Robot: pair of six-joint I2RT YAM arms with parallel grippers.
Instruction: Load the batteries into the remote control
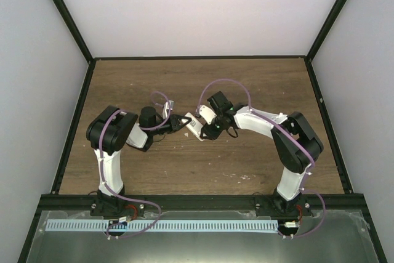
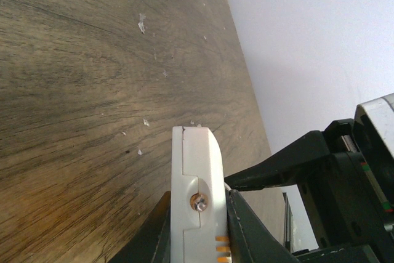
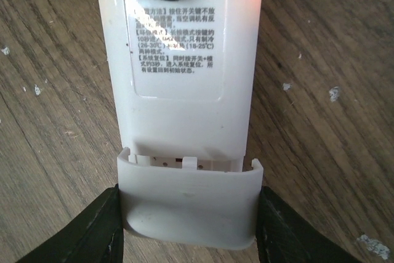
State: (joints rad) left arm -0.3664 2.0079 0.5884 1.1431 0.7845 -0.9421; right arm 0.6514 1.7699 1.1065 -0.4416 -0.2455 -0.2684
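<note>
Mid-frame above the desk (image 1: 246, 84), your left jaws clamp the remote control (image 3: 184, 60) tightly; your right jaws, partly parted, pinch its cover (image 3: 188, 210); no batteries visible; a skewed push could jam the cover or twist the remote loose.

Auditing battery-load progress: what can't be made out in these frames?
- Batteries: seen in no view; in the right wrist view, the cover hides most of the compartment.
- Remote control front: faces away there; the left wrist view shows only its edge.
- Top view: remote too small, crowded by left gripper and right gripper.
</note>
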